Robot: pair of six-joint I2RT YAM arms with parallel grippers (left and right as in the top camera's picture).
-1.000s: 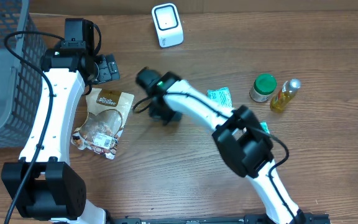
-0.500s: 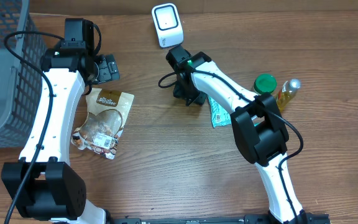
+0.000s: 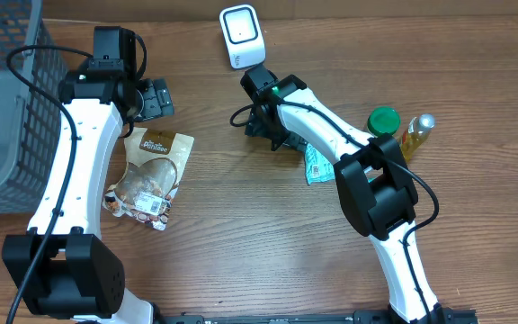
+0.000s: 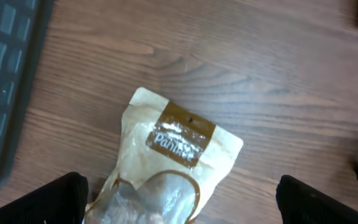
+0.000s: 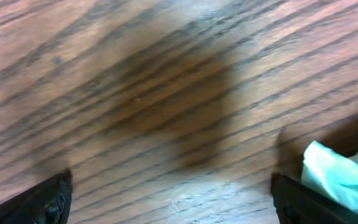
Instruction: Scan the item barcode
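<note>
Overhead view of a wooden table (image 3: 241,243) with two white robot arms. The left gripper (image 3: 157,97) hangs at the far left, just beside a grey wire basket (image 3: 12,108), with its jaws spread wide and holding nothing. Its wrist camera looks down on a tan snack pouch (image 4: 166,168) with a brown label, lying flat on the table just near of that gripper.

The right gripper (image 3: 274,137) sits far of the table's centre, near the white barcode scanner (image 3: 241,36) that stands at the far edge. Its jaws are also spread wide; the wrist view shows its black fingers (image 5: 48,199) at either edge with only bare wood between them.

A teal packet (image 3: 315,165) lies flat on the table just right of the right gripper, partly under the arm and not gripped. Further right stand a green-lidded jar (image 3: 382,126) and a small bottle of yellow liquid (image 3: 412,137), side by side.
</note>
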